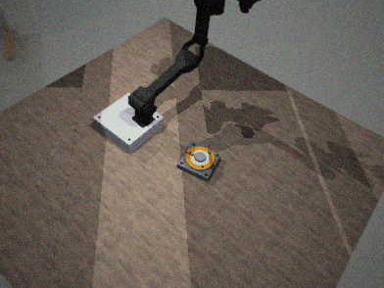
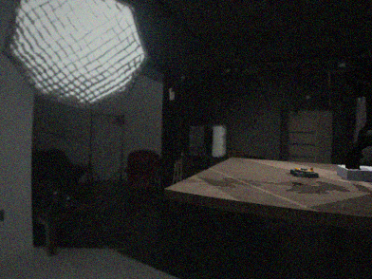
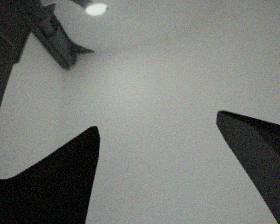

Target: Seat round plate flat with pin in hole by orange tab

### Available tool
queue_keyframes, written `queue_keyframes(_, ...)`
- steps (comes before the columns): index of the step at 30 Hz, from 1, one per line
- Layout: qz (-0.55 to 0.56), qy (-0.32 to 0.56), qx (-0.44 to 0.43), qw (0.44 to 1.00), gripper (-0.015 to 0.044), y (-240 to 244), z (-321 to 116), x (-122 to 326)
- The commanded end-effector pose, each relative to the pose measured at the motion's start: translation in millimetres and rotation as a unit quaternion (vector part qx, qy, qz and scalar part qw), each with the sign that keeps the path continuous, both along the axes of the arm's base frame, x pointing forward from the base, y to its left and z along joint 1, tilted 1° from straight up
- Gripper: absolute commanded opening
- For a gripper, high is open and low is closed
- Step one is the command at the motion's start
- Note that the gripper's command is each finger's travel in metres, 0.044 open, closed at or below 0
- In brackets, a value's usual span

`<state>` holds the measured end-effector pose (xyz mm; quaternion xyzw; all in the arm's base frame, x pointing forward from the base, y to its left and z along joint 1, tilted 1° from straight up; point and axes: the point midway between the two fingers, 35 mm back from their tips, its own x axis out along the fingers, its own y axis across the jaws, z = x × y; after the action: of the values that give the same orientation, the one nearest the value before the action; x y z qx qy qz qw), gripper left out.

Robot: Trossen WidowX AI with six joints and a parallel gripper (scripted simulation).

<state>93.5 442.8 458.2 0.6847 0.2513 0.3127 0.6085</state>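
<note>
The round plate (image 1: pixel 211 164) shows an orange ring around a paler middle, with the grey post (image 1: pixel 200 156) at its centre. It sits on the dark square base (image 1: pixel 206 176) (image 2: pixel 305 175) on the table. Small dark spots show on the plate, but I cannot tell which is the hole, and the tab and pin are too small to make out. In the exterior view the plate is a thin orange streak, its tilt unclear. My gripper (image 1: pixel 257 3) (image 3: pixel 159 124) is open and empty, raised far above and away from the plate. In the exterior view it is out of view.
The arm stands on a white box (image 1: pixel 114 122) (image 2: pixel 356 174) left of the base in the top view, and reaches up to the top right. The wooden table (image 1: pixel 142 216) (image 2: pixel 247 182) carries patchy shadows. The wrist view shows pale wall and part of the arm at top left.
</note>
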Motion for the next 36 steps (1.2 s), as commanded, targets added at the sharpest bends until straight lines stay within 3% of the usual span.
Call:
queue_keyframes(1,0.005,-0.002,0.009,1.000,0.0374,-3.5,6.0,-3.5)
queue_keyframes(3,0.045,0.000,0.093,0.995,0.0321,-32.0,50.1,-29.9)
queue_keyframes(9,0.127,0.048,0.252,0.958,0.0164,-80.5,107.9,-66.0)
queue_keyframes(15,0.253,0.137,0.472,0.833,0.0006,-183.0,178.6,-94.8)
queue_keyframes(17,0.277,0.156,0.512,0.798,0.0000,-206.8,189.3,-95.6)
queue_keyframes(24,0.384,0.256,0.695,0.551,0.0000,-342.8,219.3,-66.4)
queue_keyframes(26,0.397,0.270,0.718,0.505,0.0000,-364.0,219.1,-56.4)
queue_keyframes(32,0.430,0.326,0.808,0.235,0.0000,-462.6,191.2,18.8)
queue_keyframes(34,0.430,0.333,0.819,0.183,0.0000,-476.5,181.4,35.2)
queue_keyframes(36,0.422,0.343,0.836,0.068,0.0000,-501.9,155.1,72.7)
